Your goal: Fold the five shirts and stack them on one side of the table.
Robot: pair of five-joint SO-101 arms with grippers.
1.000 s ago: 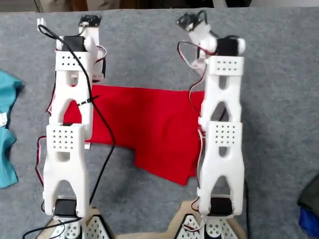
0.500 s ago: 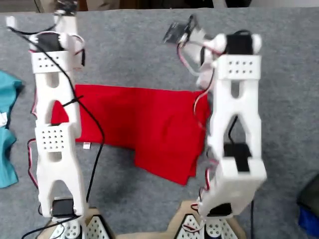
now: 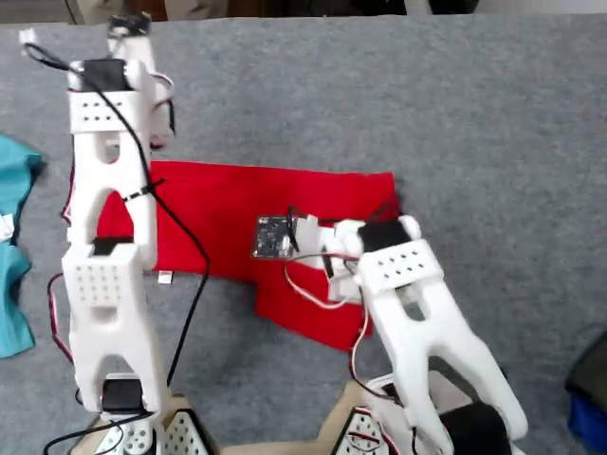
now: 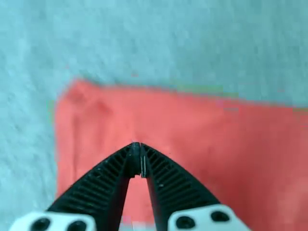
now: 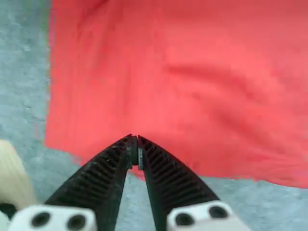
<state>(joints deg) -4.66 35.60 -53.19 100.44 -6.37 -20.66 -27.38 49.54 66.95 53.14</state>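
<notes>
A red shirt (image 3: 266,204) lies partly folded on the grey table (image 3: 474,123), with a flap sticking out toward the near side. The left arm (image 3: 104,114) stretches over the shirt's left end. In the left wrist view my left gripper (image 4: 136,147) is shut, its tip over the red shirt (image 4: 216,139) near a far corner, and I see no cloth between the fingers. The right arm (image 3: 398,275) is drawn back over the shirt's near right part. My right gripper (image 5: 134,139) is shut too, tip just inside the near edge of the red shirt (image 5: 192,72).
A teal shirt (image 3: 11,246) lies at the table's left edge. A dark and blue bundle (image 3: 590,389) sits at the right edge near the front. Bare grey table (image 3: 313,85) spreads beyond the red shirt and to its right.
The right arm has swung back from the far side and dropped low over the shirt's near part. The left arm has shifted slightly left and farther out. The shirt lies where it was.
</notes>
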